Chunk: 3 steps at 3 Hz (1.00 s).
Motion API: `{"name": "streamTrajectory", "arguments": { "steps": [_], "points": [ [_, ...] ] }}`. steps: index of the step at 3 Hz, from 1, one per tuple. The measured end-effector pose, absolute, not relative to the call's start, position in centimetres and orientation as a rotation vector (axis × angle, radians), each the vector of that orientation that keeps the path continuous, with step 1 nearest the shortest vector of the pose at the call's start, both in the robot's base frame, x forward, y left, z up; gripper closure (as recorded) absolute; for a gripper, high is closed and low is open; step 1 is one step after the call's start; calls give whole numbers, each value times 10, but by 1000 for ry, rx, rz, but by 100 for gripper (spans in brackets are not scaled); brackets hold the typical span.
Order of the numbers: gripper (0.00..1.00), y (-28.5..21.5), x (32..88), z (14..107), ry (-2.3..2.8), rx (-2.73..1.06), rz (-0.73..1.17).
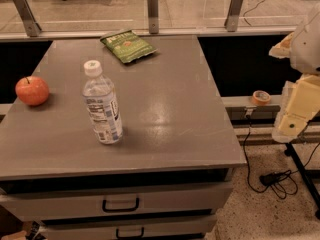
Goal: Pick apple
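Resting on the grey worktop [170, 114], close to its left edge: one apple [32, 90], small, round, red-orange, with a short dark stem pointing up. It stands alone. The water bottle [101, 104] is apart to its right, and the green snack bag [128, 45] lies well apart toward the far edge.

Handling, as judged: firm, and light enough for a single gripper. The skin is smooth and probably slippery, so an off-centre pinch may roll it or squeeze it out. The flesh would bruise under hard pressure.

Best hold: across the widest girth, jaws on opposite sides at mid-height, approaching from above and clear of the stem. There is room all round, though the worktop's left edge is near and a nudge could send the fruit off.

Gripper [296, 111]: pale, at the right edge of the view, beside the worktop and off it, well apart from the apple. State of the jaws: fully open.

Also present: drawers [120, 201] beneath; tape roll [260, 97] on the ledge to the right.
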State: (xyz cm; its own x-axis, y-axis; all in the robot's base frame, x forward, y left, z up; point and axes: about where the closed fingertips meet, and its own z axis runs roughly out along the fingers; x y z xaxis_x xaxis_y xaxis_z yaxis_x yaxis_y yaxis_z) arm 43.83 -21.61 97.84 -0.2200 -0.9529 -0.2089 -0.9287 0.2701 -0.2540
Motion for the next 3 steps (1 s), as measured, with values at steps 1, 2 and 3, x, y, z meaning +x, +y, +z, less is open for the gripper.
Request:
{"name": "streamTrajectory", "arguments": {
  "steps": [1, 2, 3],
  "points": [
    [0, -215, 440, 979, 2220, -1721, -108],
    [0, -199, 469, 975, 2145, -1755, -78],
    [0, -149, 514, 967, 1994, -1807, 4]
  ]
}}
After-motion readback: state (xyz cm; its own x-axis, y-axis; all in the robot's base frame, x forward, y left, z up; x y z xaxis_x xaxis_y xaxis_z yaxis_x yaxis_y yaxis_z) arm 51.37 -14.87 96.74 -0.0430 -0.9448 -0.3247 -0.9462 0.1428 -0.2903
